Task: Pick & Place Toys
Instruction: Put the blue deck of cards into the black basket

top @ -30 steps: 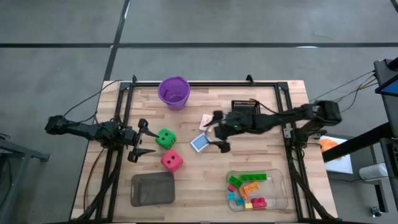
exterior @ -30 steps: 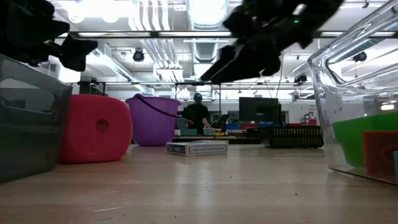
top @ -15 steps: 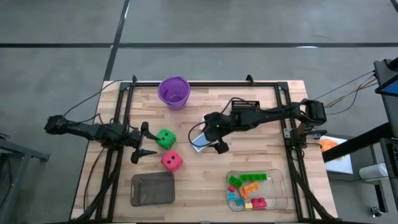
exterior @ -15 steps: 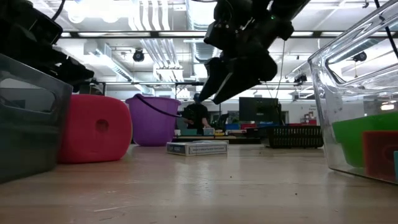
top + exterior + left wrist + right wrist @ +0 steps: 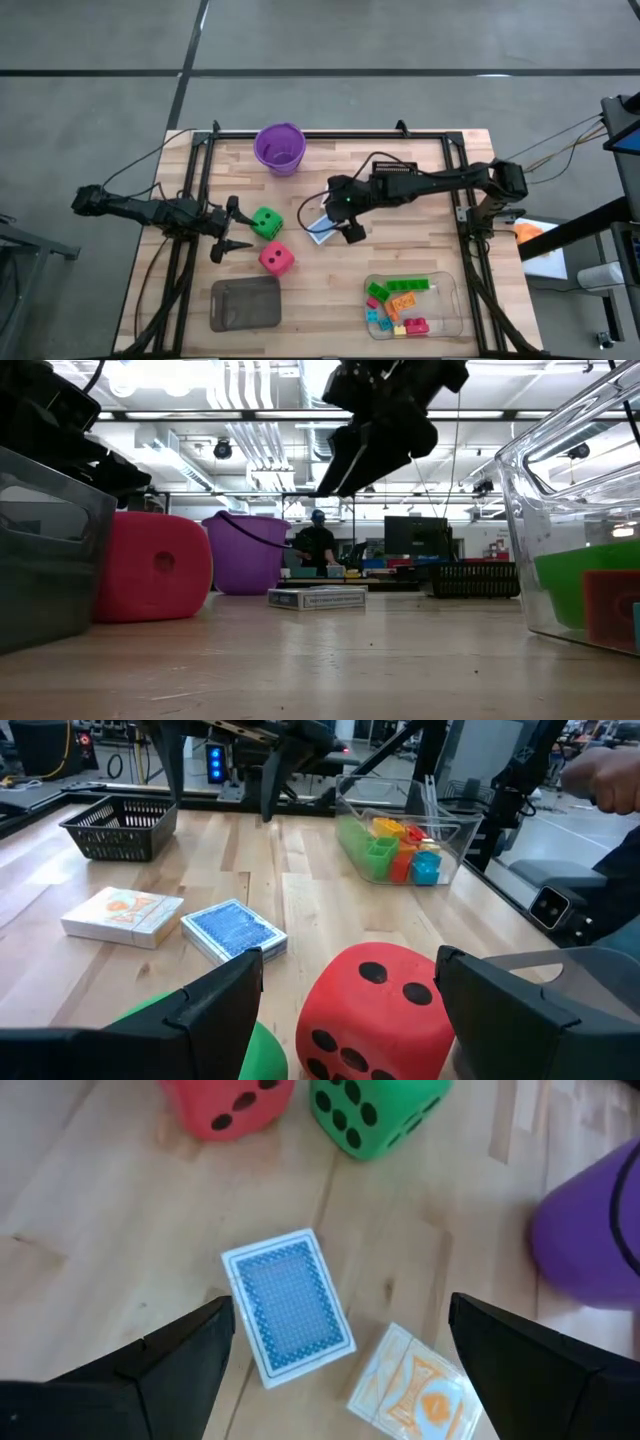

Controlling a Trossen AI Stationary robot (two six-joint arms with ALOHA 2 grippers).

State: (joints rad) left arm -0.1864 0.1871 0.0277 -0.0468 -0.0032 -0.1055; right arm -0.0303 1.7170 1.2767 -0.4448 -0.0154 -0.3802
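Observation:
A blue-backed card deck (image 5: pixel 288 1305) and an orange picture-card box (image 5: pixel 415 1395) lie flat on the wooden table near its middle. My right gripper (image 5: pixel 340 1320) is open and empty above them, pointing down; it also shows in the high view (image 5: pixel 340 215). The green die (image 5: pixel 266 222) and the red die (image 5: pixel 276 259) stand on the table left of the cards. My left gripper (image 5: pixel 226 230) is open and empty just left of the dice, and the red die (image 5: pixel 375 1005) shows ahead of its fingers. Several coloured bricks (image 5: pixel 398 300) lie in the clear tray.
A purple cup (image 5: pixel 280 148) stands at the far edge. A grey tray (image 5: pixel 245 303) sits at the near left and a clear tray (image 5: pixel 445 285) at the near right. A black basket (image 5: pixel 120 825) stands beyond the cards. A person (image 5: pixel 318 545) stands in the room behind.
My right gripper has stayed over the blue card deck and turned a little. It dipped toward the table, then rose a little. The cards and dice have stayed where they were.

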